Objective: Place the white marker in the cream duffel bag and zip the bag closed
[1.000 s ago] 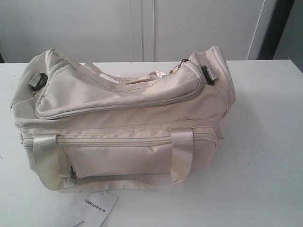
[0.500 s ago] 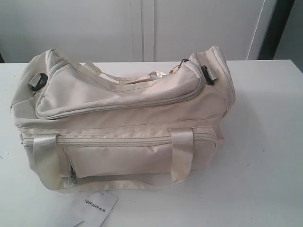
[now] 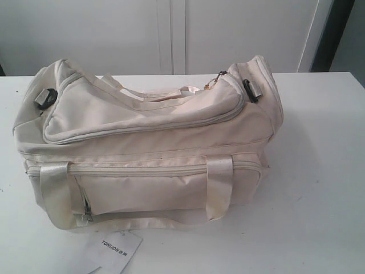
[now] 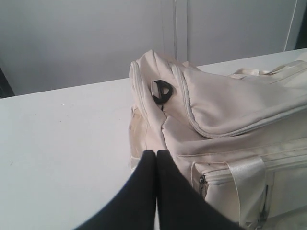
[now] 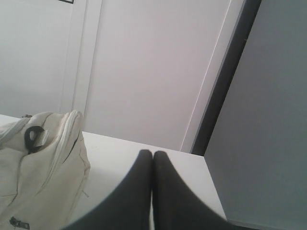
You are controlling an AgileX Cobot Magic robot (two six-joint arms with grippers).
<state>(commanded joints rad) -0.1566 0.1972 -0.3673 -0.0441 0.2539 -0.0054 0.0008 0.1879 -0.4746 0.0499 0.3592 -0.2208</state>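
The cream duffel bag (image 3: 154, 145) lies across the middle of the white table (image 3: 319, 171), its curved top zip flap (image 3: 142, 117) lying flat with the zip run round it. The white marker is out of view. Neither gripper shows in the exterior view. In the left wrist view my left gripper (image 4: 156, 153) is shut and empty, its black fingers pressed together just off the bag's end (image 4: 158, 124) with the black ring (image 4: 161, 92). In the right wrist view my right gripper (image 5: 152, 154) is shut and empty over the table (image 5: 120, 158), apart from the bag's other end (image 5: 43, 163).
A white paper card printed TONLION (image 3: 117, 250) lies on the table at the bag's front, near the table's front edge. White cabinet doors (image 3: 171, 34) stand behind the table. A dark gap (image 3: 331, 34) runs down at the back right.
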